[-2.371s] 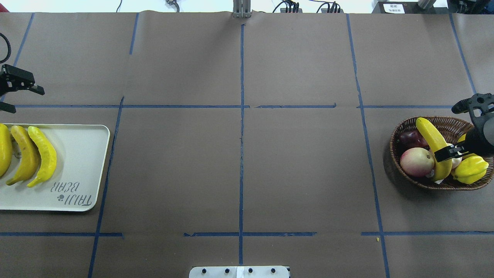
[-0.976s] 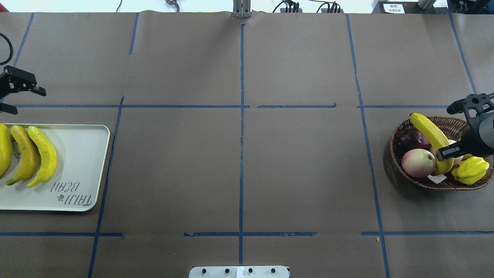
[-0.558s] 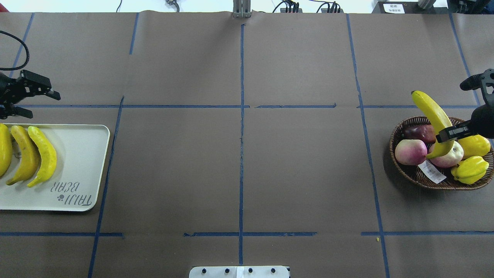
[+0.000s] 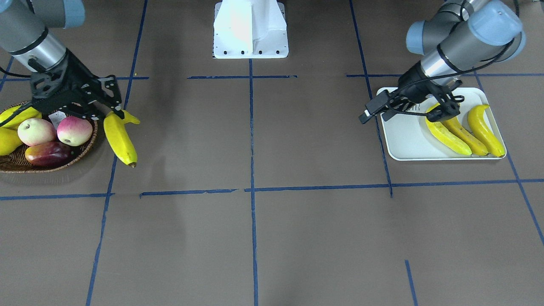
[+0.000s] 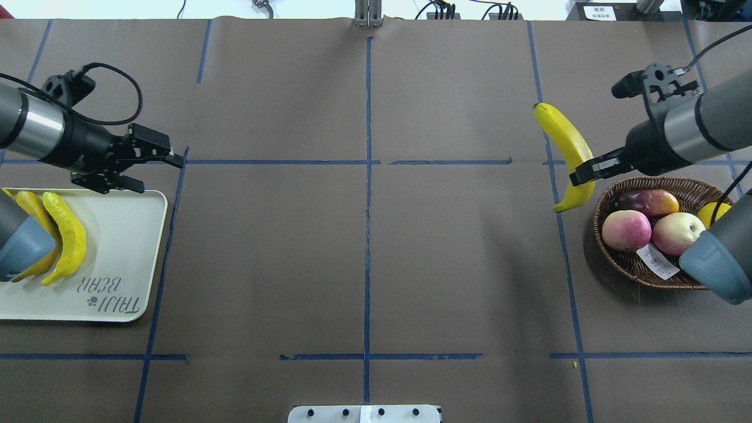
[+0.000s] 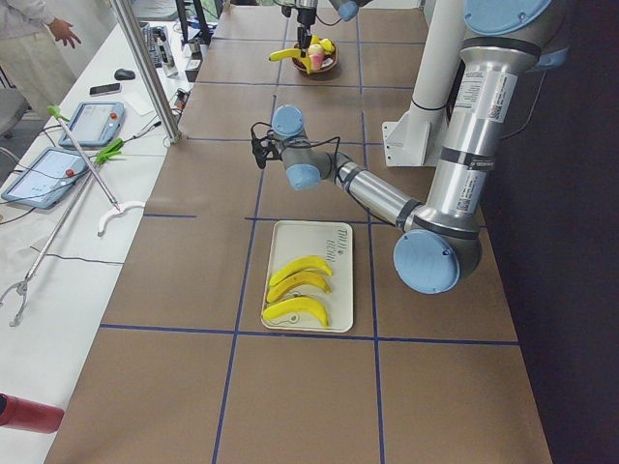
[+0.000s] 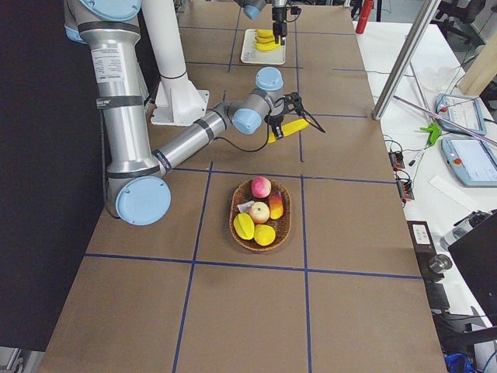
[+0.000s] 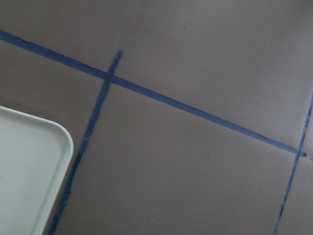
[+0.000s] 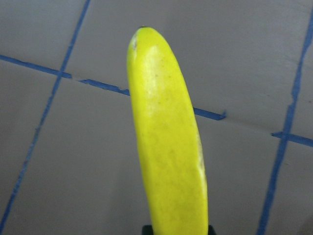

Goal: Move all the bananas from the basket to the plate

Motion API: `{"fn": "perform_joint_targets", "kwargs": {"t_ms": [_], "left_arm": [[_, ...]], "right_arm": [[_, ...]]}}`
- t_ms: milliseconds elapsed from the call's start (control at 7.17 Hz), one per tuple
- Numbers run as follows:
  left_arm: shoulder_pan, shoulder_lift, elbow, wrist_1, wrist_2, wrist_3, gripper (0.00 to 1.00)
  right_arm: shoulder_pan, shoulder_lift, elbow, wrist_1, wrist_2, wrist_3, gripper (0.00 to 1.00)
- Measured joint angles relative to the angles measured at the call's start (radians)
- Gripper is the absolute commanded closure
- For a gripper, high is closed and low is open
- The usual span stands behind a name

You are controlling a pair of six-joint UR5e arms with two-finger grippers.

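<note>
- Right end effector (image 5: 589,170): jaws clamped on one banana (image 5: 563,138) near its stem end; in the right wrist view the fruit runs straight out from the jaws, blunt tip farthest away
- Banana: held in the air above the tabletop (image 5: 458,252), wholly outside the basket (image 5: 640,279), off its rim on the side toward the table's centre; in the overhead view it lies across a blue tape line (image 5: 572,305)
- Basket: stands on the tabletop at the robot's right end; it holds two round pink-and-cream fruits (image 5: 625,229), a dark red fruit (image 5: 646,201), yellow fruits (image 4: 7,142) and a white label (image 5: 657,261); the right arm's elbow hides part of it from overhead
- Left end effector (image 5: 160,174): jaws apart, with only tabletop visible between them; it hovers at the plate's corner nearest the table's centre, and the left wrist view shows that rounded corner at its lower left edge
- Plate (image 5: 117,247): lies flat at the robot's left end; three bananas (image 4: 463,134) lie side by side in it, on the half away from the lettering (image 5: 111,296); the left arm's elbow partly covers them from overhead
</note>
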Motion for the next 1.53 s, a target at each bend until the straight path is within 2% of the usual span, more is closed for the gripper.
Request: {"fn": "perform_joint_targets", "kwargs": {"t_ms": [279, 418, 697, 837, 1255, 1395, 1534], "left_arm": [[0.079, -0.126, 0.016, -0.002, 0.062, -0.122, 0.0], [0.106, -0.17, 0.02, -0.002, 0.092, -0.168, 0.0], [0.132, -0.25, 0.028, -0.001, 0.149, -0.303, 0.0], [0.15, -0.281, 0.037, -0.001, 0.21, -0.364, 0.0], [0.212, -0.325, 0.066, -0.001, 0.355, -0.426, 0.01], [0.222, -0.329, 0.076, -0.001, 0.37, -0.428, 0.12], [0.234, -0.331, 0.082, -0.001, 0.376, -0.428, 0.45]], "right_arm": [[-0.083, 0.115, -0.047, 0.069, -0.04, 0.119, 0.88], [-0.134, 0.183, -0.084, 0.079, -0.088, 0.163, 0.89], [-0.253, 0.284, -0.134, 0.081, -0.24, 0.279, 0.92], [-0.291, 0.315, -0.142, 0.078, -0.282, 0.321, 0.93], [-0.358, 0.367, -0.143, 0.068, -0.307, 0.365, 0.94], [-0.371, 0.378, -0.142, 0.066, -0.307, 0.383, 0.92], [-0.377, 0.385, -0.14, 0.066, -0.305, 0.391, 0.87]]}}
